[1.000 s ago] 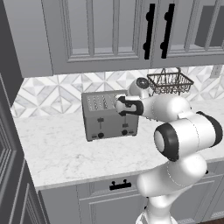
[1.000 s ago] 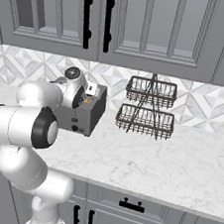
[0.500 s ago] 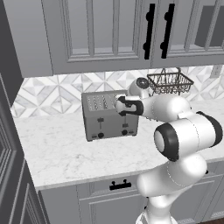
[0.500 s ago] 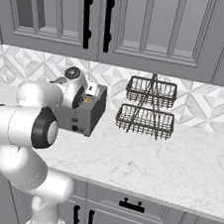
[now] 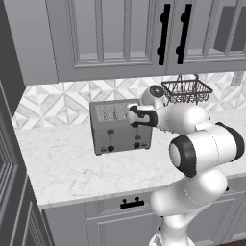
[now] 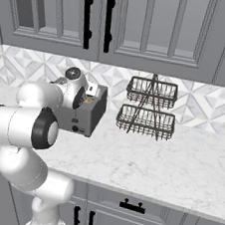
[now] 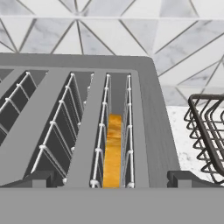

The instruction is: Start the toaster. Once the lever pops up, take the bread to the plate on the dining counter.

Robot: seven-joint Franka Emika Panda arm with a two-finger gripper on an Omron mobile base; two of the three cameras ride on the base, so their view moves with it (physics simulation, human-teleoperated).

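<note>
The grey toaster (image 5: 115, 132) stands on the marble worktop against the tiled wall. My gripper (image 5: 133, 116) hovers just above its right end, open and holding nothing. In the hand view my gripper (image 7: 113, 178) looks down into the slots, a fingertip (image 7: 39, 177) at each bottom corner. The bread (image 7: 113, 153), golden with a brown crust, sits deep in the rightmost slot between the wire guides. The toaster (image 6: 86, 115) is partly behind my arm in the right base view. The left tab (image 5: 110, 131) is visible; the lever on the right is visible too. The plate and dining counter are out of view.
A two-tier black wire basket rack (image 6: 149, 109) stands right of the toaster; its edge (image 7: 205, 140) is close to my hand. Grey upper cabinets (image 5: 120, 33) hang low overhead. The marble worktop (image 5: 67, 168) stretches in front of the toaster.
</note>
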